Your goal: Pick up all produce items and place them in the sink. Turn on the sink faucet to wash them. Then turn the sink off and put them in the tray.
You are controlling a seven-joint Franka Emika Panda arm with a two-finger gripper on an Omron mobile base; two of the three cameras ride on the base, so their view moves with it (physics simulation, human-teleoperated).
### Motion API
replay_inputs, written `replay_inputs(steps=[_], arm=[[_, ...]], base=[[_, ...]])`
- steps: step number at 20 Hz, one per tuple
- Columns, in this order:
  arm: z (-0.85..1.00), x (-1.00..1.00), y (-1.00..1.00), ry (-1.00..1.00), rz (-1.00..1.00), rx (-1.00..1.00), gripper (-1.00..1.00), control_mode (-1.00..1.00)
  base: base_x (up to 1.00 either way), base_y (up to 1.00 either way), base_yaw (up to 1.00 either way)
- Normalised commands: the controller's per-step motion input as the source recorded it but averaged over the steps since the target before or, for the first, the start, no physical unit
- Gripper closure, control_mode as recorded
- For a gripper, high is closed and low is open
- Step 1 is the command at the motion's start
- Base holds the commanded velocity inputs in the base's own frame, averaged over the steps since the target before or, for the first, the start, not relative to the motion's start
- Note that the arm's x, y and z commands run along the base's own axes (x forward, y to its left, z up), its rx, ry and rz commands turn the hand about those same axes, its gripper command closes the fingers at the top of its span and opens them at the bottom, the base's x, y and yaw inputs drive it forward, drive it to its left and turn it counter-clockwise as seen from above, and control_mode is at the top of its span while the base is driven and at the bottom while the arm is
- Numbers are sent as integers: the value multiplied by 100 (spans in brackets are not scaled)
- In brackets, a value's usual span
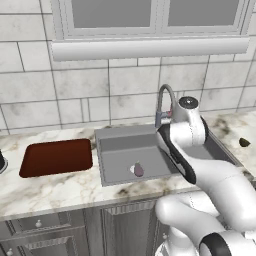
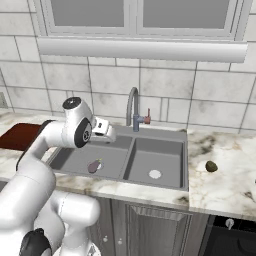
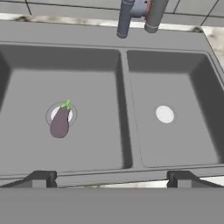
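A small purple eggplant point(image 3: 60, 122) lies on the drain of the left basin of the grey sink point(image 3: 127, 109); it also shows as the eggplant point(image 1: 138, 170) and the eggplant point(image 2: 93, 166). The dark olive-brown item point(image 2: 211, 166) rests on the marble counter right of the sink point(image 2: 150, 150), seen too as the olive-brown item point(image 1: 244, 142). My gripper point(image 3: 111, 179) hangs open and empty above the sink, its tips over the near rim; the gripper point(image 2: 111, 134) is above the left basin. The gooseneck faucet point(image 2: 132, 107) stands behind the divider. The reddish-brown tray point(image 1: 56, 157) lies left of the sink point(image 1: 115, 150).
A tiled wall and a window sill point(image 1: 150, 48) rise behind the counter. My arm point(image 1: 200, 165) covers the sink's right basin in the left base view. Marble counter point(image 2: 225, 185) stretches right of the sink. A dark object's edge point(image 1: 1, 162) sits left of the tray.
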Motion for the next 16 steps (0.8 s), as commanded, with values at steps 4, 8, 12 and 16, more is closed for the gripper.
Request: replay_inputs(steps=[4,8,12,16], arm=[[-1,-7,-73,7,0,0,-100,-100],[-5,0,-75,6,0,0,-100,-100],[-3,0,-74,6,-1,0,-100,-100],[-1,0,-74,6,-2,0,-100,-100]], base=[[0,0,0],[0,0,0],[0,0,0],[0,0,0]])
